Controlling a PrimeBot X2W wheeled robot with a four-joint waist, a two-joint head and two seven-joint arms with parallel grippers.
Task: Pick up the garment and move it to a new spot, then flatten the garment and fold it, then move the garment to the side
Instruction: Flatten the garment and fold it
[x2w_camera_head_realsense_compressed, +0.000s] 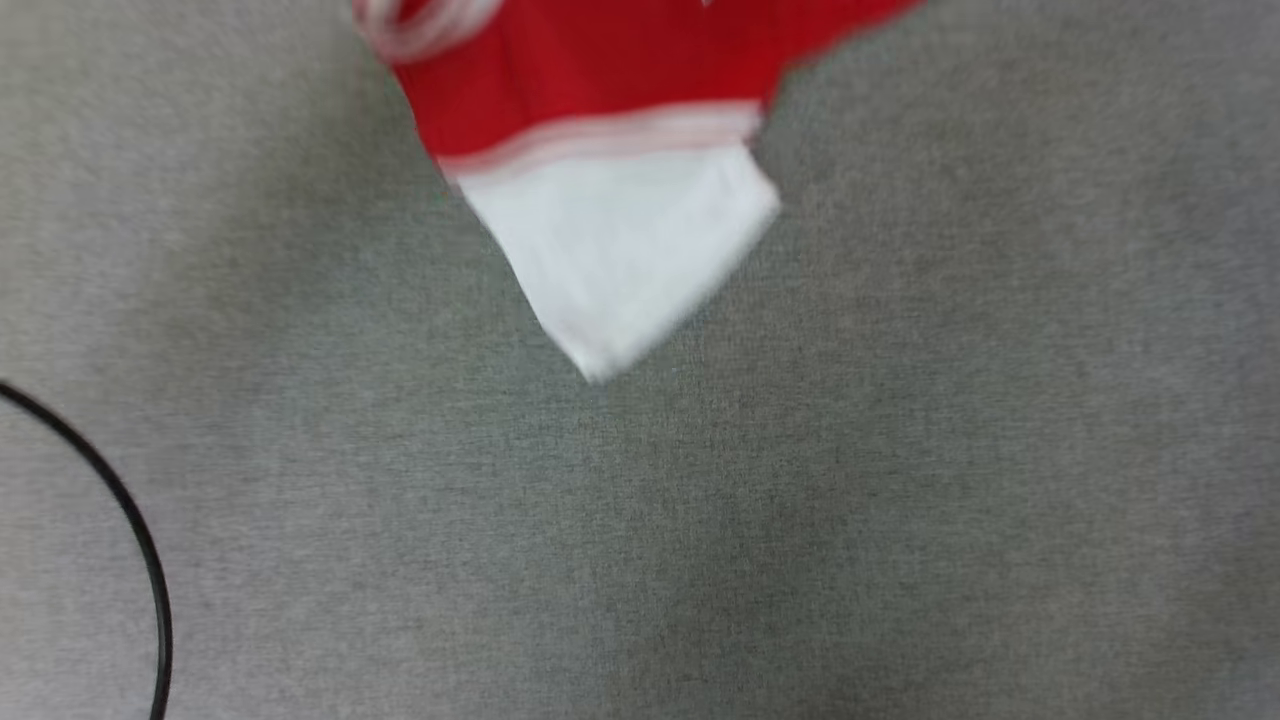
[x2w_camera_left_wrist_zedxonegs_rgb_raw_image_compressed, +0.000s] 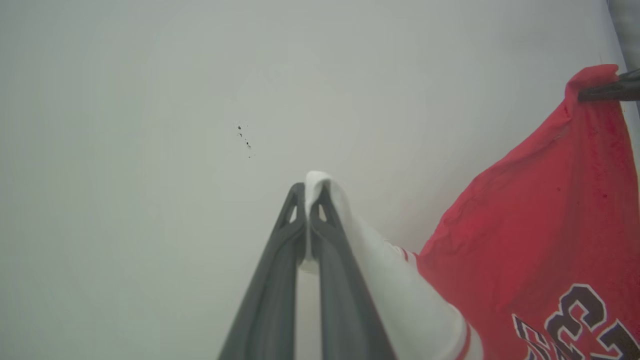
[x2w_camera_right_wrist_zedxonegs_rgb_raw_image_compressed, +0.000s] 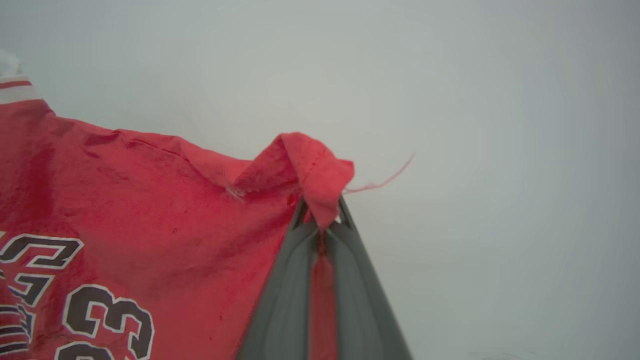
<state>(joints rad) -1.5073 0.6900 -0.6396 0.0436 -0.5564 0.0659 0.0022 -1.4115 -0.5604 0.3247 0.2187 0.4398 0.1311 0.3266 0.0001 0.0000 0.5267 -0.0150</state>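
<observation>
Garment (x2w_camera_head_realsense_compressed: 600, 70) is off the surface, strung between both grippers. In the head view it sits at the far centre, and only its lower part is in frame, smeared by blur. The white sleeve (x2w_camera_head_realsense_compressed: 620, 240) hangs point-down below the red-white striped trim (x2w_camera_head_realsense_compressed: 610, 135). Can't tell whether the sleeve tip touches the cloth under it.

Left gripper (x2w_camera_left_wrist_zedxonegs_rgb_raw_image_compressed: 308, 192): fingers pressed together, pinching the folded tip of the white sleeve. The cloth wraps over the right-hand finger and runs down its outer side. The red body continues off to the right, with the black, white-edged lettering (x2w_camera_left_wrist_zedxonegs_rgb_raw_image_compressed: 575, 320) at the lower right of the left wrist view.

Right gripper (x2w_camera_right_wrist_zedxonegs_rgb_raw_image_compressed: 322, 210): fingers closed on a bunched red corner. The fabric pokes out above the tips and shows in the slot between the fingers. A loose red thread (x2w_camera_right_wrist_zedxonegs_rgb_raw_image_compressed: 385, 180) trails off to the right of the pinch. The red panel spreads left from there, wrinkled near the grip, with numbers low on the left.

Both pinch points sit at the top edge of the hanging cloth, well apart.

Under it is a grey woven surface (x2w_camera_head_realsense_compressed: 900, 500). A thin black curved line (x2w_camera_head_realsense_compressed: 130, 530) lies at near left; cable or hoop, can't tell. Behind the garment in both wrist views is a plain pale wall (x2w_camera_left_wrist_zedxonegs_rgb_raw_image_compressed: 125, 150) with a few dark specks (x2w_camera_left_wrist_zedxonegs_rgb_raw_image_compressed: 244, 137) in the left one.
</observation>
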